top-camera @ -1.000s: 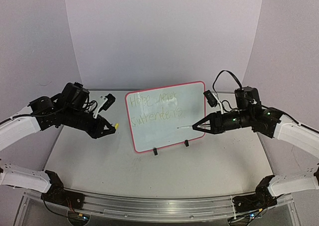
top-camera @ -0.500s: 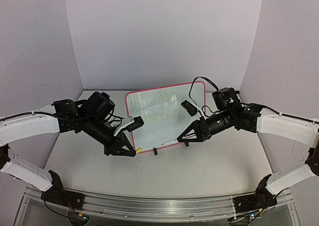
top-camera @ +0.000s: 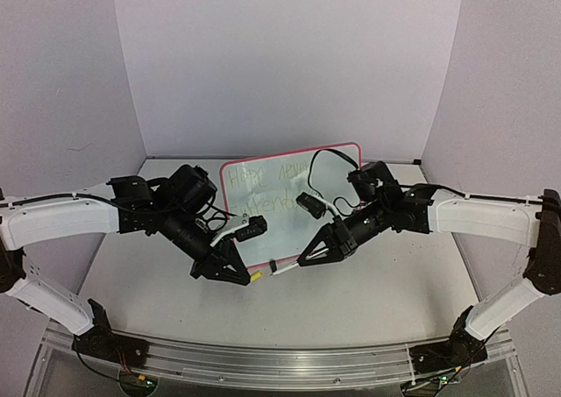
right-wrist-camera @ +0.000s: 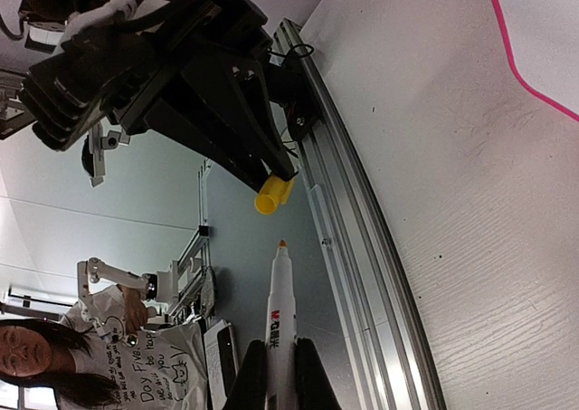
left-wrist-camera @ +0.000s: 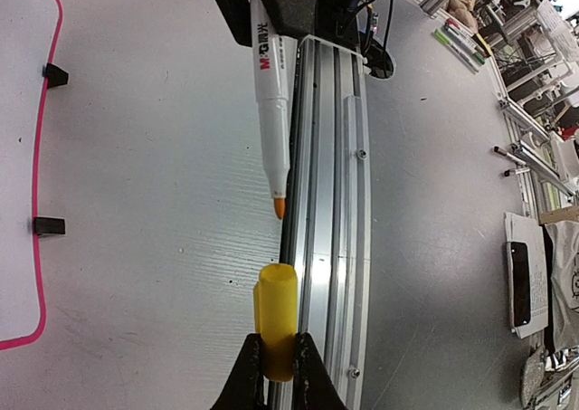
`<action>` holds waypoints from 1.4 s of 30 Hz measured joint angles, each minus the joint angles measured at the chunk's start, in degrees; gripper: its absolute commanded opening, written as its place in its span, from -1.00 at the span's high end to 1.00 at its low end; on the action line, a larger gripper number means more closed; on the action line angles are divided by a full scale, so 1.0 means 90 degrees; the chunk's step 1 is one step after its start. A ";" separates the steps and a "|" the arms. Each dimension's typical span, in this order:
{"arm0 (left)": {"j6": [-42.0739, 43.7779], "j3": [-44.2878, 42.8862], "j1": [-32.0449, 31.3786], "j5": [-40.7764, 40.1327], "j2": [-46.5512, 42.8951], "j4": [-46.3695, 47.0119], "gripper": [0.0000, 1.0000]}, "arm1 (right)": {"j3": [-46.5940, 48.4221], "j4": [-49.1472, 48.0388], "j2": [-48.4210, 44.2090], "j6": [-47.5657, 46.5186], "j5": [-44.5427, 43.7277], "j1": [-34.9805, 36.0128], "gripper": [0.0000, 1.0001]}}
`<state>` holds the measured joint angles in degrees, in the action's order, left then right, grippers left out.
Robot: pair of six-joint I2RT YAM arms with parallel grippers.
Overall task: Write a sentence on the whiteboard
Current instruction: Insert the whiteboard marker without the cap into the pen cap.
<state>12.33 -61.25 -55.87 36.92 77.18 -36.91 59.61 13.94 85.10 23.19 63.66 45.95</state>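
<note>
Both arms are swinging inward and down in front of the whiteboard (top-camera: 289, 173). The left gripper (top-camera: 248, 277) is bringing its yellow cap (top-camera: 255, 276) close to the marker (top-camera: 282, 266) in the right gripper (top-camera: 302, 261).

left arm (top-camera: 57, 222): white shells, black joints | right arm (top-camera: 486, 215): white shells, black joints | left hand (top-camera: 249, 277), right hand (top-camera: 303, 260): black, tapered, wedge-shaped | cable (top-camera: 326, 156): black loop at right wrist

Bright even light, soft shadows, sharp focus
</note>
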 measured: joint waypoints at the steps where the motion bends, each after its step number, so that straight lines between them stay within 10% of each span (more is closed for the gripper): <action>1: 0.0011 0.0000 -0.0005 0.0026 0.0012 -0.0001 1.00 | 0.0011 -0.0024 0.0014 0.0002 0.0026 0.0000 1.00; 42: 0.0130 0.0000 -0.0054 0.0236 0.0234 0.0069 1.00 | 0.0200 -0.0256 0.0323 0.0026 0.0074 0.0160 1.00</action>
<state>13.50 -61.25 -56.36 39.04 79.29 -36.29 61.41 11.64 88.01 23.42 64.32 47.40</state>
